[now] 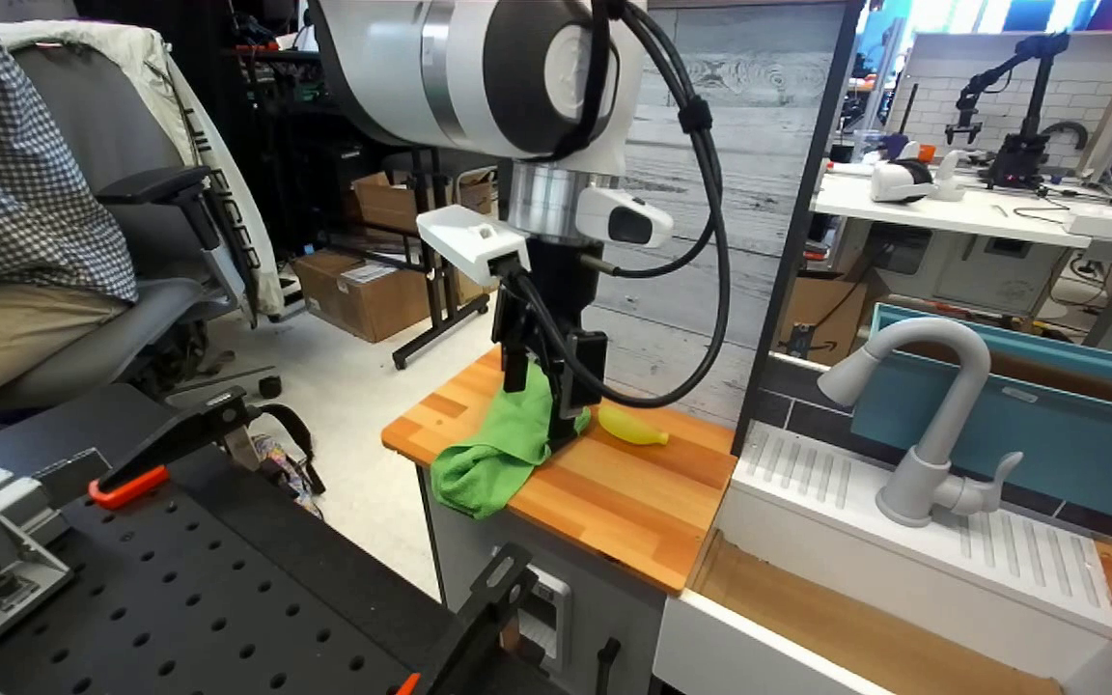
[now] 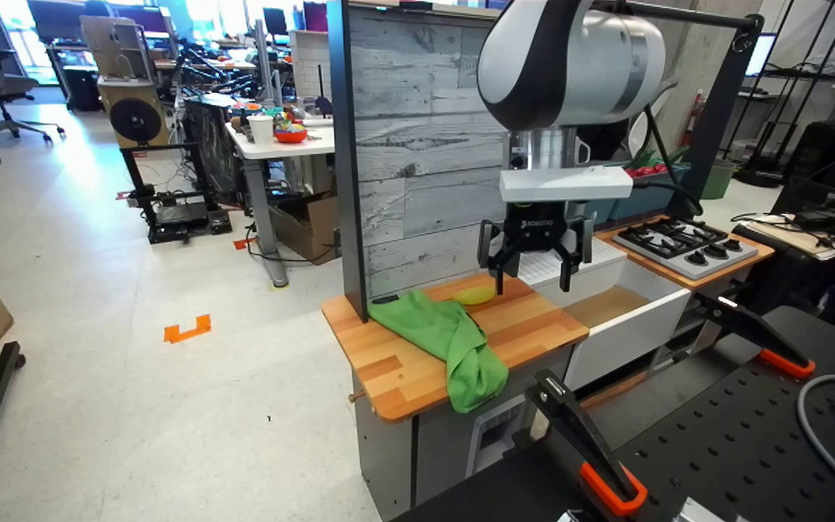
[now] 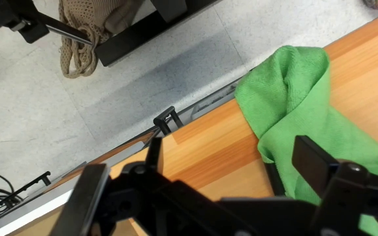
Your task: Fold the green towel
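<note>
One arm here, so no question which is nearer. Fingers [image 3: 313,164] are wide apart, nothing clamped between them. Gripper [image 2: 532,288] points down, looks to be above the counter [image 2: 396,380]; can't judge the height.

Key offset: green towel [image 2: 446,330] isn't centred in the gap. It lies on the counter, off to the side away from the sink [image 2: 628,341], nearer the finger on that side. In the wrist view that finger overlaps the cloth, while the gap shows mostly wood and floor. My read: shift away from the sink, then go down.

Towel's long axis slants from the plank panel [image 2: 425,145] at the back to the opposite edge. The bunched end points out over that edge and droops past it; a flap is turned over there. Finger line crosses the axis at an angle, so a pinch across the strip looks workable.

Watch the black thing [image 3: 274,178] sticking out from under the cloth, and the yellow banana [image 2: 474,295] just beside the towel; either could snag. No neat fold yet.
</note>
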